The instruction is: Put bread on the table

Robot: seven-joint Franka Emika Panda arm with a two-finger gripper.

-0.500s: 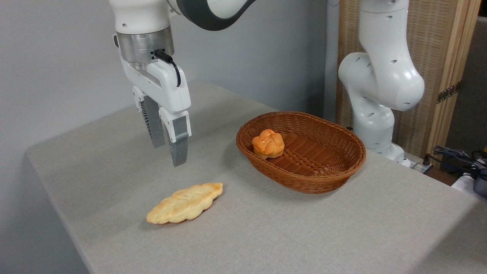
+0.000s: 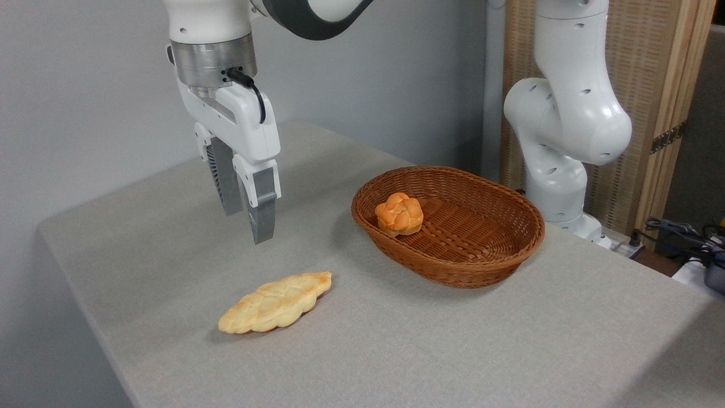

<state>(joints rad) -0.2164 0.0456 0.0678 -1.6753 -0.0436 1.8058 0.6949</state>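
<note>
The tool (image 2: 247, 221) is raised slightly higher than half a second ago, above the surface (image 2: 510, 340) and the pale braided loaf (image 2: 276, 302). Its fingers are seen fully parted, and nothing is held. The bread (image 2: 399, 213) is located in the wicker basket (image 2: 453, 272), untouched. A reposition toward the basket is judged pending.

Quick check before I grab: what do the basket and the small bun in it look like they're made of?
The basket: brown woven wicker, going by its visible weave, matte. The bread: glossy, orange-brown knotted crust; real or a plastic or foam replica, I can't tell.
</note>
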